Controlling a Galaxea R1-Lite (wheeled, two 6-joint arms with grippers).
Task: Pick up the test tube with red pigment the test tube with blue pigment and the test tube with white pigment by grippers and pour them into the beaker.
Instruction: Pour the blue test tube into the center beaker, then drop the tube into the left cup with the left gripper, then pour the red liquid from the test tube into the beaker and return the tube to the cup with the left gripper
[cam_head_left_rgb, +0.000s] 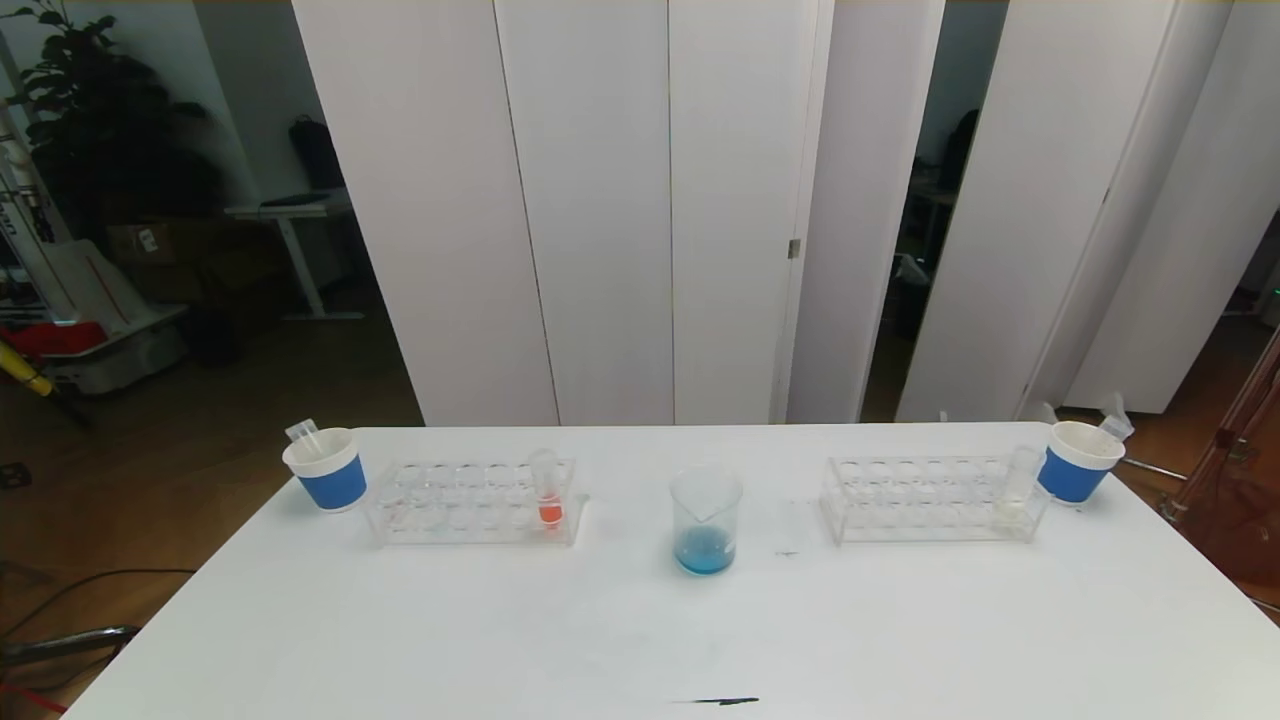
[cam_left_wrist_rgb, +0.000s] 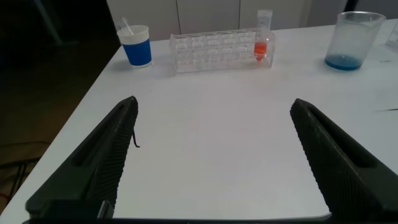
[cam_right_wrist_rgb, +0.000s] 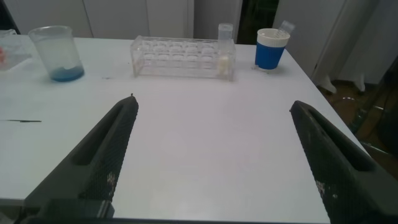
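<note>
The clear beaker (cam_head_left_rgb: 706, 520) stands mid-table with blue liquid in its bottom; it also shows in the left wrist view (cam_left_wrist_rgb: 354, 40) and the right wrist view (cam_right_wrist_rgb: 57, 53). The red pigment tube (cam_head_left_rgb: 548, 490) stands upright in the left rack (cam_head_left_rgb: 470, 502). The white pigment tube (cam_head_left_rgb: 1018, 488) stands in the right rack (cam_head_left_rgb: 930, 500). No tube with blue pigment is in view. My left gripper (cam_left_wrist_rgb: 213, 106) and right gripper (cam_right_wrist_rgb: 213, 104) are open and empty over the near table. Both are out of the head view.
A blue-banded paper cup (cam_head_left_rgb: 327, 468) with an empty tube stands at the far left. Another cup (cam_head_left_rgb: 1078, 460) with an empty tube stands at the far right. A dark mark (cam_head_left_rgb: 725, 701) lies near the table's front edge.
</note>
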